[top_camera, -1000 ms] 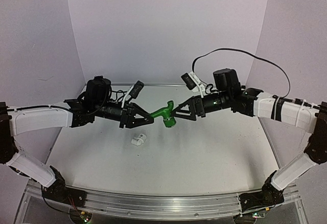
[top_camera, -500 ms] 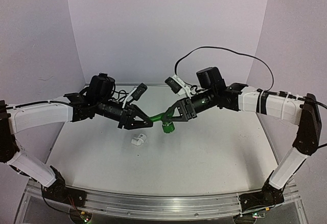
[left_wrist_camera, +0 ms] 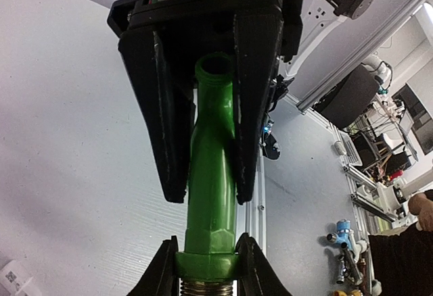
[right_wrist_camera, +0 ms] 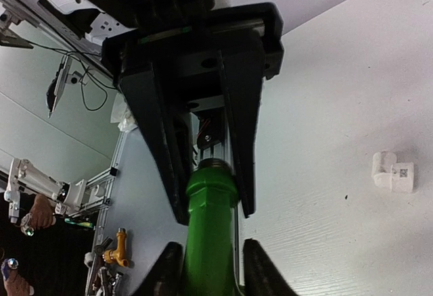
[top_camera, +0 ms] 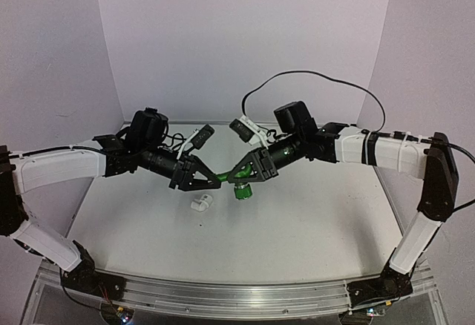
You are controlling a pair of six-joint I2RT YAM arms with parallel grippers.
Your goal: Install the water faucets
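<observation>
Near edge: metal rail (top_camera: 237,295) carrying both arm bases. Beyond it the white table (top_camera: 312,228), bare except for the white fitting (top_camera: 200,203), which lies on the surface just below and slightly to the near side of the left gripper (top_camera: 214,179), apart from it. Nothing stands between the fitting and the fingers.

Above the table, mid-span: green tap (top_camera: 231,176), held off the surface between the two grippers, which meet tip to tip. Its round end hangs down just under the right gripper (top_camera: 246,173).

Left wrist view: left fingers (left_wrist_camera: 162,272) are clamped on the tap's hexagonal collar, with grey thread just showing beneath it. The right fingers (right_wrist_camera: 169,272) press both sides of the stem further along, closed on it. The tap's open round mouth points into the right gripper's palm.

Far side: black cable (top_camera: 312,76) arcs above the right arm. Plain lilac backdrop (top_camera: 237,43) behind.

Markings: small square code label (right_wrist_camera: 402,171) on the fitting, too small to read. No legible writing on either gripper.

Pose: both arms reach inward from the table's sides, forearms roughly level, wrists angled slightly down toward each other. The right elbow stands high at the table's right edge, and the left elbow stands about as high at the left edge.
</observation>
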